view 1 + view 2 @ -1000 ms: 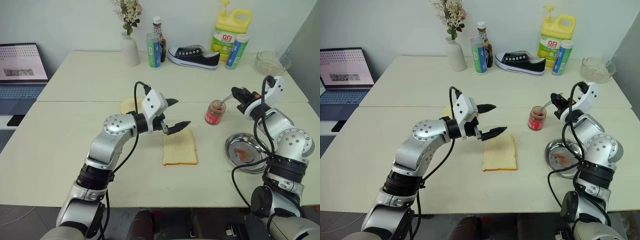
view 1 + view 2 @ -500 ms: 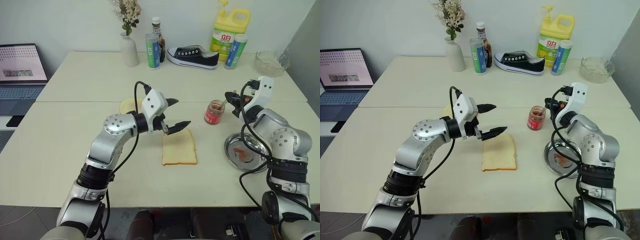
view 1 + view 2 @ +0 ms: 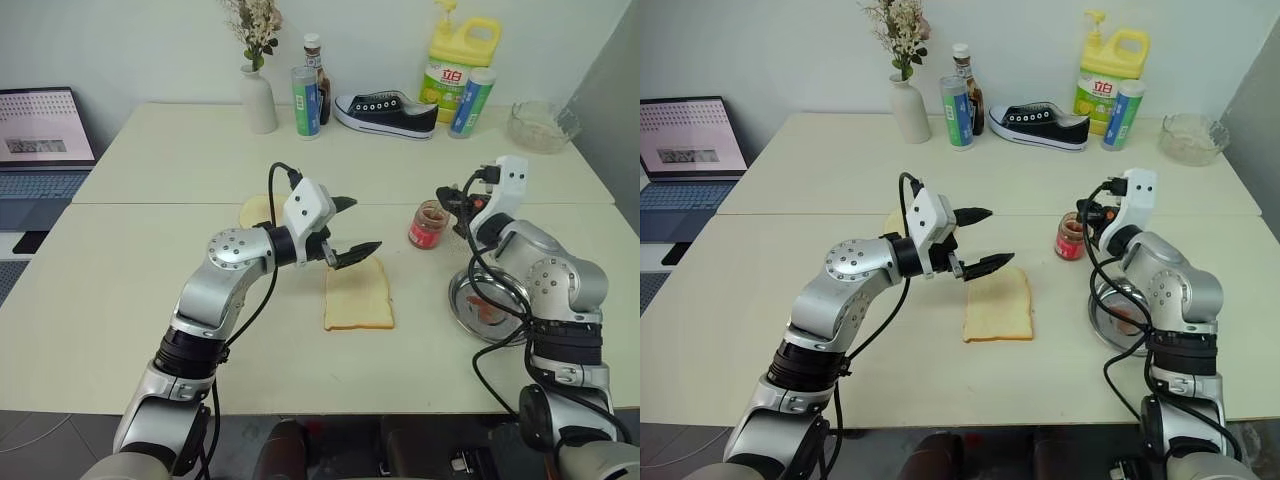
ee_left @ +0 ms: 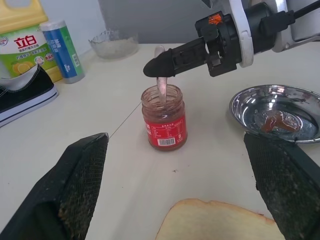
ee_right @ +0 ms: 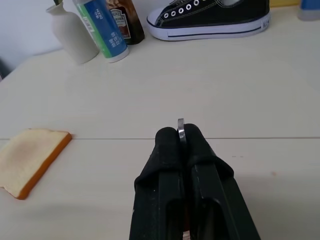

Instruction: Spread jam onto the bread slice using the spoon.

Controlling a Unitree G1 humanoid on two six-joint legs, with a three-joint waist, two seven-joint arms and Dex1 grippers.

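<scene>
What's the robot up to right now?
Right end effector shut on spoon, dipping into jam jar. Left end effector open over bread slice. Nothing blocking.

The bread slice lies mid-worktop, the jam jar to its right. The steel dish sits right of both, nearer the front edge.

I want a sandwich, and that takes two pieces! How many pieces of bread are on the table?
2. One bread slice lies flat near the middle of the table. A second piece lies farther back, partly hidden behind the left arm.
</scene>
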